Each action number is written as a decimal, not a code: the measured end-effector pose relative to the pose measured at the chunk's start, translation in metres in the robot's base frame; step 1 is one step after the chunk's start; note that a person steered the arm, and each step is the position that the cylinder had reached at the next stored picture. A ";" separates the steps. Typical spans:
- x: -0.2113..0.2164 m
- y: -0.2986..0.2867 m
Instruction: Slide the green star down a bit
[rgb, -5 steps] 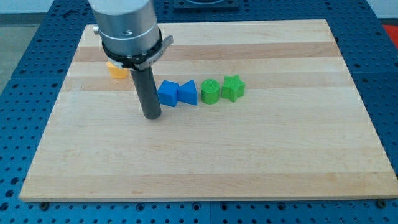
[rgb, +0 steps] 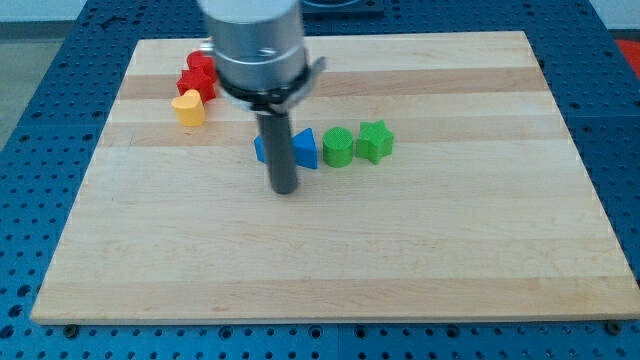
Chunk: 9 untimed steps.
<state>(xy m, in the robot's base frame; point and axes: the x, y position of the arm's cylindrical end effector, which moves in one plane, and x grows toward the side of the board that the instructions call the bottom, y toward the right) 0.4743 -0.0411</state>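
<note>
pale wooden board (rgb: 330, 260) on a blue pegboard bench: from the view's left, a yellow block (rgb: 187, 108) below two red blocks (rgb: 198, 77), then my tip (rgb: 286, 189), a bare rod holding nothing, fronting two blue blocks (rgb: 302, 149); a green cylinder (rgb: 338, 147) stands just left of the green star (rgb: 375, 140), mid-board.

Setting: robotics laboratory test bench. Evidence: a blue perforated base plate (rgb: 60, 40) with a regular grid of mounting holes surrounds a pale wooden board (rgb: 400, 250) on every side; a grey cylindrical arm housing (rgb: 255, 45) stands over the board's upper left part
</note>
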 end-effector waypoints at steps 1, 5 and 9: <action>0.002 0.078; -0.139 0.095; -0.086 0.086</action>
